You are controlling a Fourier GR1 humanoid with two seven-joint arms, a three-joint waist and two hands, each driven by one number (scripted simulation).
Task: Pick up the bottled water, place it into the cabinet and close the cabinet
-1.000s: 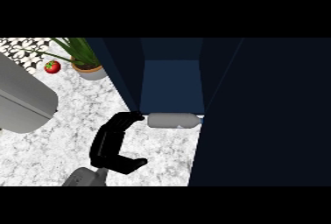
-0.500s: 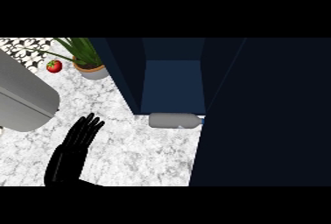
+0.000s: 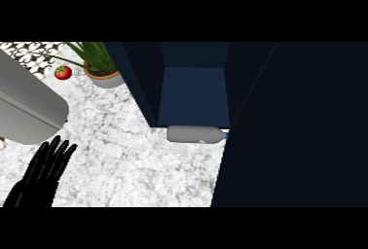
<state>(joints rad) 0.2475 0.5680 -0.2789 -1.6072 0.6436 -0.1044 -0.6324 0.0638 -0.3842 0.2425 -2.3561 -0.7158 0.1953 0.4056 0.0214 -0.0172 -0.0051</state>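
Fingers straight, bottled water beside cabinet door.

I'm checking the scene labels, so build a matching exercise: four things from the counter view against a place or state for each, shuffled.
Things:
1. bottled water
2. left hand
3. tomato
4. potted plant

Places or states:
A. red, far left on the counter
B. lying on its side at the cabinet's opening
C. fingers straight, over the counter's lower left
D. beside the cabinet's left wall, green leaves

Pairs: 1-B, 2-C, 3-A, 4-D

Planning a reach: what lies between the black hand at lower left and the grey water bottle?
Only bare marble counter, in the head view, between the black hand and the grey water bottle.
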